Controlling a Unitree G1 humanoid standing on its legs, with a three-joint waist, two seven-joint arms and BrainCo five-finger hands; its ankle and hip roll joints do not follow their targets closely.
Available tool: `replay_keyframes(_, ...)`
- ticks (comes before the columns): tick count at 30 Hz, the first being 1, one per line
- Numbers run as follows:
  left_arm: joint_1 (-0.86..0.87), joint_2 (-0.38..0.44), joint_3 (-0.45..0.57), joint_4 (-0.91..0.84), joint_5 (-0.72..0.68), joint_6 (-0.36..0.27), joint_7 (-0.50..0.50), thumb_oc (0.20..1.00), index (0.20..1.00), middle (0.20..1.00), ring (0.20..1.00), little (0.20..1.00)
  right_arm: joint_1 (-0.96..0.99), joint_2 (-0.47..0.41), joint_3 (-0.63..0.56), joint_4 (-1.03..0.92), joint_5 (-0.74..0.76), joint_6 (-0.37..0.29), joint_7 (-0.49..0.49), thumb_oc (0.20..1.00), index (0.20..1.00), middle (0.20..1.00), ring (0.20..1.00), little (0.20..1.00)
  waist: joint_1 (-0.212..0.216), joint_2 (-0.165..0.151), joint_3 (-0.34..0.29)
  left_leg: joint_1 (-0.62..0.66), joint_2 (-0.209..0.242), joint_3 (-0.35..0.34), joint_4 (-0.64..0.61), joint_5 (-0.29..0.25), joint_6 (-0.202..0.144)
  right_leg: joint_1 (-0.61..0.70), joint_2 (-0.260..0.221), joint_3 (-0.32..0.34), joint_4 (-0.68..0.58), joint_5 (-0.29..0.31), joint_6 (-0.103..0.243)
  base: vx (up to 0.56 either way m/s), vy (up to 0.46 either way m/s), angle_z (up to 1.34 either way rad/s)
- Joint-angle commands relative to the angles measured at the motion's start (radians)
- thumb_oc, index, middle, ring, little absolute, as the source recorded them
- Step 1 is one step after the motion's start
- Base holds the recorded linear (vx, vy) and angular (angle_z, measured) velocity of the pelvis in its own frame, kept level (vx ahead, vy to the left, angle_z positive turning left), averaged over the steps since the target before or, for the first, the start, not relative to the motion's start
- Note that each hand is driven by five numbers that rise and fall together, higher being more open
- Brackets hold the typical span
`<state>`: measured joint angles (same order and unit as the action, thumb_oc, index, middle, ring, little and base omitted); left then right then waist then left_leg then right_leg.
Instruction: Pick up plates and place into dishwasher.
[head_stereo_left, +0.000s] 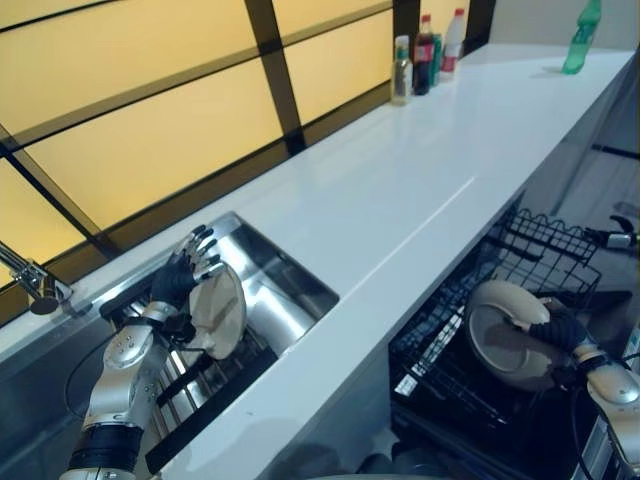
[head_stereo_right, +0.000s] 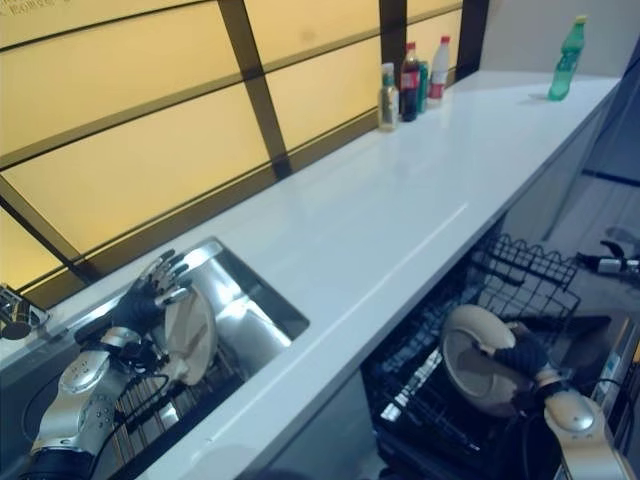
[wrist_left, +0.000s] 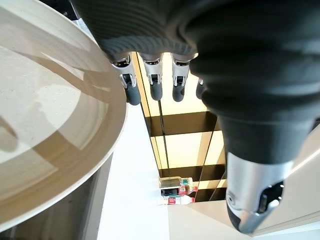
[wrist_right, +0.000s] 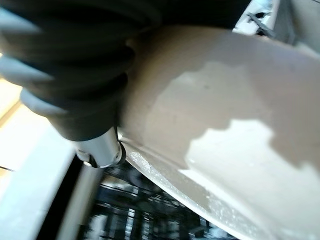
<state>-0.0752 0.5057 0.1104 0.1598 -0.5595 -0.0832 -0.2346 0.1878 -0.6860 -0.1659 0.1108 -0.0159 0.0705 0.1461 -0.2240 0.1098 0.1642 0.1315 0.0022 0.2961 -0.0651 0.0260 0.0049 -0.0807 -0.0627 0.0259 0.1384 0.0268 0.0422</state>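
Risk sat in both grips: my right hand (head_stereo_left: 562, 328), fingers clamped on a beige plate (head_stereo_left: 505, 335) over the dishwasher rack (head_stereo_left: 540, 245), could knock it on the wires, while my left hand (head_stereo_left: 188, 272), fingers straight, barely steadied another plate (head_stereo_left: 218, 312) in the sink (head_stereo_left: 290, 285).

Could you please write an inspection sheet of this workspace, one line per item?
Surface: white counter, sink set in it.
Job's things: one plate over the sink; another plate in the dishwasher rack.
Clutter: bottles at the far wall, green bottle apart.
Hands: left hand against the sink plate, fingers straight; right hand grips the rack plate.
Cables: thin black ones along both my arms.
Surroundings: faucet, yellow wall panels.
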Motion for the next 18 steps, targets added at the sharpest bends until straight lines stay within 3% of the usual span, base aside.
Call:
replay_keyframes(1, 0.045, 0.041, 0.030, -0.015, 0.019, -0.003, 0.029, 1.000, 1.000, 1.000, 1.000, 1.000, -0.089, -0.028, 0.034, 0.033, -0.047, -0.012, -0.025, 0.200, 0.200, 0.200, 0.200, 0.200, 0.049, -0.054, 0.025, -0.065, -0.045, -0.002, 0.222, -0.194, 0.059, -0.032, -0.056, -0.001, 0.005, -0.019, 0.101, -0.01, -0.035, 0.18)
replay_keyframes(8, 0.036, 0.030, 0.001, -0.051, 0.016, -0.016, 0.072, 1.000, 1.000, 1.000, 1.000, 1.000, -0.123, -0.043, 0.090, 0.102, -0.112, 0.003, -0.035, 0.200, 0.200, 0.200, 0.200, 0.200, 0.065, -0.035, 0.075, -0.124, -0.037, -0.021, 0.257, -0.165, 0.045, -0.059, -0.061, -0.008, 0.022, -0.018, 0.092, -0.05, -0.022, 0.06)
replay_keyframes(18, -0.022, 0.061, -0.037, -0.075, 0.010, -0.015, 0.120, 1.000, 1.000, 1.000, 1.000, 1.000, -0.194, -0.066, 0.164, 0.177, -0.113, -0.014, -0.038, 0.200, 0.200, 0.200, 0.200, 0.200, 0.084, -0.043, 0.150, -0.202, -0.024, -0.042, 0.297, -0.140, 0.037, -0.103, -0.067, -0.017, 0.040, -0.006, 0.091, -0.08, -0.057, 0.02)
